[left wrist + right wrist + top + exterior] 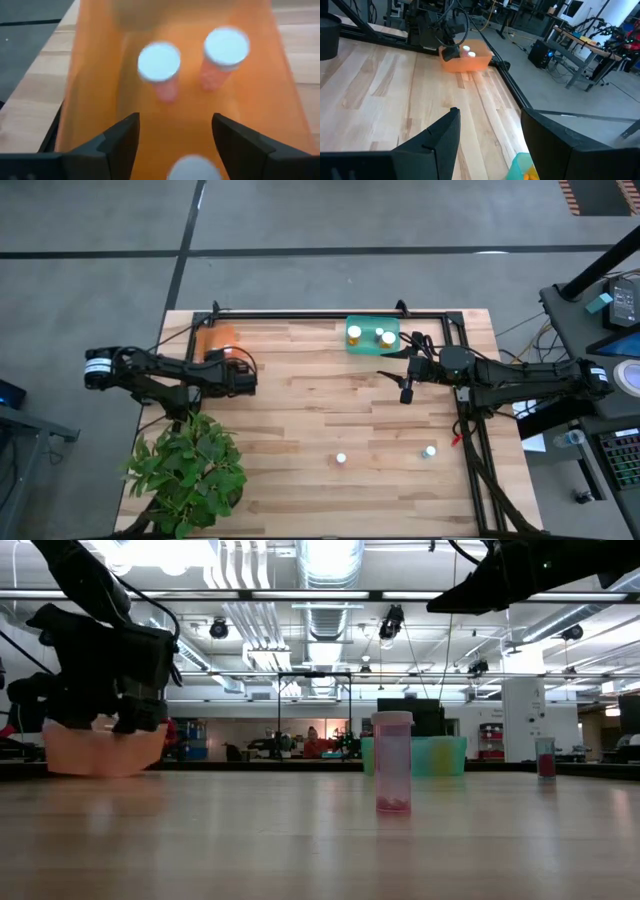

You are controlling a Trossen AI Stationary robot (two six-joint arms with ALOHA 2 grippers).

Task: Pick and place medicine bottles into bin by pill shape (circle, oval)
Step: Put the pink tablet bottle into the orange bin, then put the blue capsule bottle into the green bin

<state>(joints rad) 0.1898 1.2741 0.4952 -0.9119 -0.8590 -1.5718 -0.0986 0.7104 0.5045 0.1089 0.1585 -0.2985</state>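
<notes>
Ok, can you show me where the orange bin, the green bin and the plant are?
orange bin [95, 90], left wrist view, on its inner side wall.
green bin [366, 345], high view, on its near rim.
plant [190, 465], high view, on its leaves at the middle.

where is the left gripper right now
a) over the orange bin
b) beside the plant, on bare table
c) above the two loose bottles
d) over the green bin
a: in the high view the left gripper sits at the orange bin, and its wrist view looks down past open fingers at the bin's orange floor with white-capped bottles in it.
</notes>
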